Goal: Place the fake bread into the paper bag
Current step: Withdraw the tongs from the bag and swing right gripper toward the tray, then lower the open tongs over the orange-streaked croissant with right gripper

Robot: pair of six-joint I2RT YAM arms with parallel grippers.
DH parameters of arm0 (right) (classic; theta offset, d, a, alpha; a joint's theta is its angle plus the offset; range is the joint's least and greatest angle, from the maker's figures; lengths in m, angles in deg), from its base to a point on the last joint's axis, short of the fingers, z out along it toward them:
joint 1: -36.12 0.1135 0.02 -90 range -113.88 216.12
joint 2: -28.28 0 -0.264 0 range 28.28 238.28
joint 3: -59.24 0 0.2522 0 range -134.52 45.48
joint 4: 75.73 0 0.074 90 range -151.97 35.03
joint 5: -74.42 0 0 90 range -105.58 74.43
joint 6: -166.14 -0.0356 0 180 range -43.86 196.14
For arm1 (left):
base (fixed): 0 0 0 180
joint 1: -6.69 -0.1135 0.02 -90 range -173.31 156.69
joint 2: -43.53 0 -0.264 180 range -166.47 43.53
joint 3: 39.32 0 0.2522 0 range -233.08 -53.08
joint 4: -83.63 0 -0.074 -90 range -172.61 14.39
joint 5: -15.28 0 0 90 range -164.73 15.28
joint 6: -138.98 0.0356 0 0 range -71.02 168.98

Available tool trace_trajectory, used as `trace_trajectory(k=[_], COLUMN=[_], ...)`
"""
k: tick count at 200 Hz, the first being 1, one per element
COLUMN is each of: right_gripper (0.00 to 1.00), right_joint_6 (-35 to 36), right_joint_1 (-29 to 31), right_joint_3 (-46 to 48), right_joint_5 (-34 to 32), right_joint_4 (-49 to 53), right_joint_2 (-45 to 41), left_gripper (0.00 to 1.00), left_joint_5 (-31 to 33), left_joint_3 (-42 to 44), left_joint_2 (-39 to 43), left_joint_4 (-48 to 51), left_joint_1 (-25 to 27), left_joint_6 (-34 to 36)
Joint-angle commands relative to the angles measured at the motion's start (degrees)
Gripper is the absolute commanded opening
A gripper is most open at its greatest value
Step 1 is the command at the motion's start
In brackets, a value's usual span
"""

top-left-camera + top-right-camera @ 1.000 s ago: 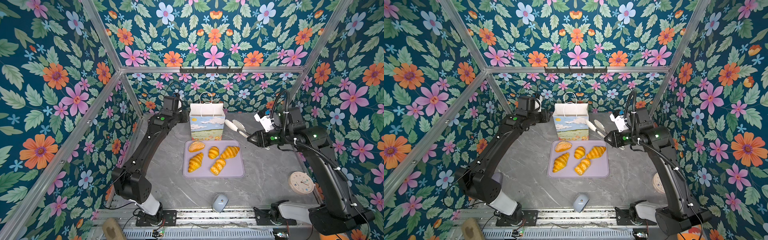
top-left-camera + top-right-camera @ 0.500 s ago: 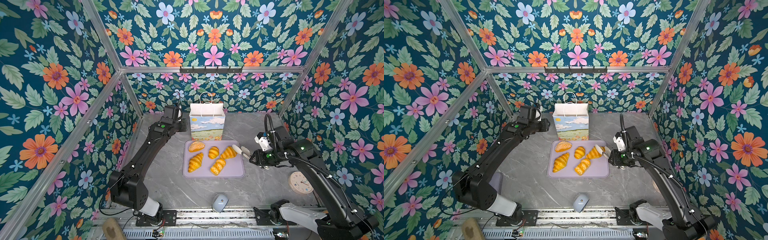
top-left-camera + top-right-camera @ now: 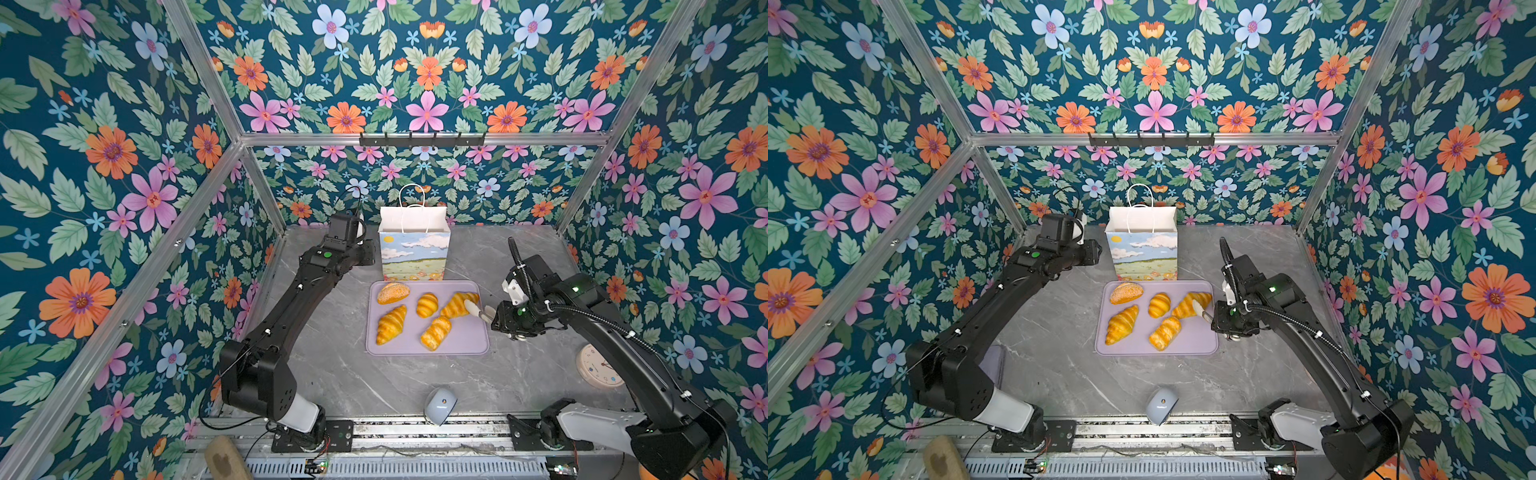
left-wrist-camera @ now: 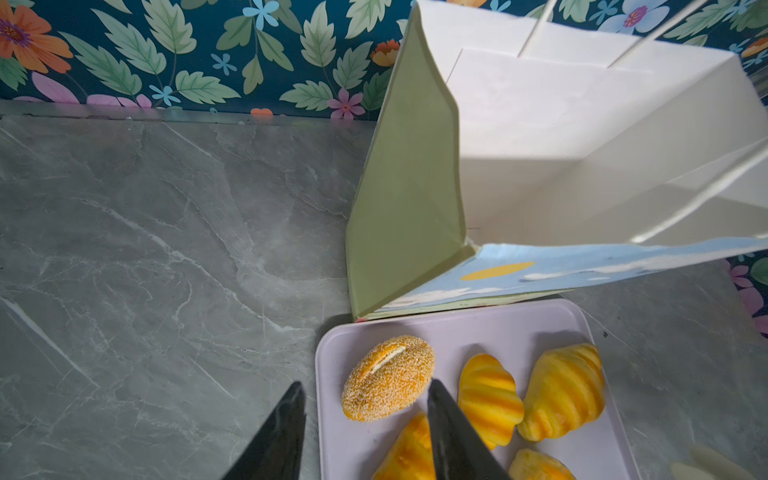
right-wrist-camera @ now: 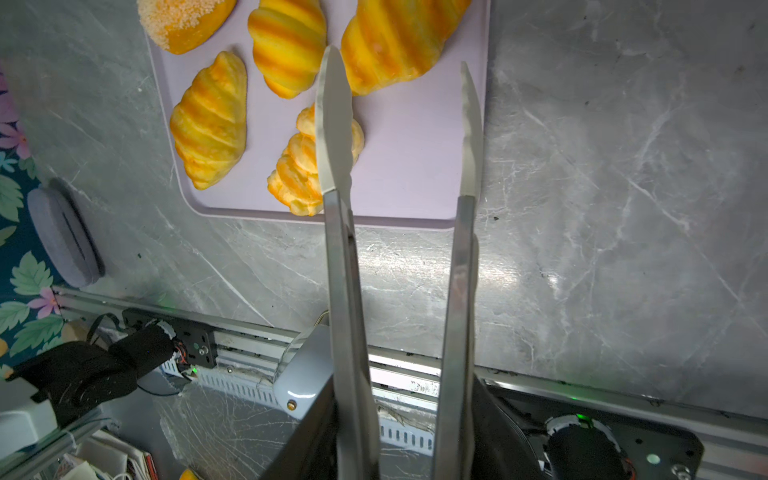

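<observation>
The paper bag (image 3: 413, 253) (image 3: 1144, 253) stands upright at the back, its mouth open and white inside (image 4: 582, 145). In front of it, several pieces of fake bread lie on a lilac tray (image 3: 465, 345): a seeded bun (image 3: 392, 292) (image 4: 386, 378), rolls, and croissants. My right gripper (image 3: 496, 316) (image 5: 399, 436) is shut on metal tongs (image 5: 336, 249). The tongs' pale tips stand apart on either side of the near end of the right croissant (image 3: 457, 302) (image 5: 399, 41), not closed on it. My left gripper (image 4: 365, 415) is open and empty beside the bag's left side, above the tray's back left corner.
A grey computer mouse (image 3: 440, 405) lies at the front edge. A round clock (image 3: 598, 365) lies at the right wall. A tan block with a bear mark (image 3: 224, 459) sits on the front rail. A grey pad (image 3: 994, 365) lies partly under the left arm.
My right arm has come down and forward from beside the bag to the tray's right side, carrying the tongs to the croissant. The left arm has barely shifted.
</observation>
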Motion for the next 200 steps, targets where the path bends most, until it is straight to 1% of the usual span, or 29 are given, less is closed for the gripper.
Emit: trace_trajectory(k=[1, 27, 70, 108, 165, 200], right_gripper=[0.46, 0.47, 0.47, 0.47, 0.49, 0.49], right_joint_6=[-4.9, -7.3, -8.3, -9.3, -10.0, -10.3], right_joint_1=[1.2, 1.8, 1.8, 1.8, 1.9, 2.6], right_joint_3=[0.4, 1.7, 2.5, 3.9, 5.2, 4.5], right_joint_5=[-1.9, -2.5, -2.7, -0.8, 1.0, 1.3], right_joint_4=[-2.8, -5.3, -8.0, -11.2, -13.1, -12.4], right_joint_2=[0.4, 1.0, 2.8, 4.0, 5.5, 5.7], left_gripper=[0.49, 0.49, 0.49, 0.49, 0.49, 0.49], left_joint_5=[-0.6, -1.0, -1.5, -2.3, -2.6, -2.6], left_joint_3=[0.4, 1.0, 1.6, 2.0, 3.1, 3.3], left_joint_2=[0.4, 0.4, 0.5, 0.3, 0.5, 0.7], left_joint_4=[-1.4, -1.7, -2.3, -2.8, -3.1, -3.1], left_joint_1=[-0.1, -0.1, -0.1, -0.1, 0.0, -0.1], left_joint_6=[0.0, 0.1, 0.0, -0.3, -0.6, -0.7])
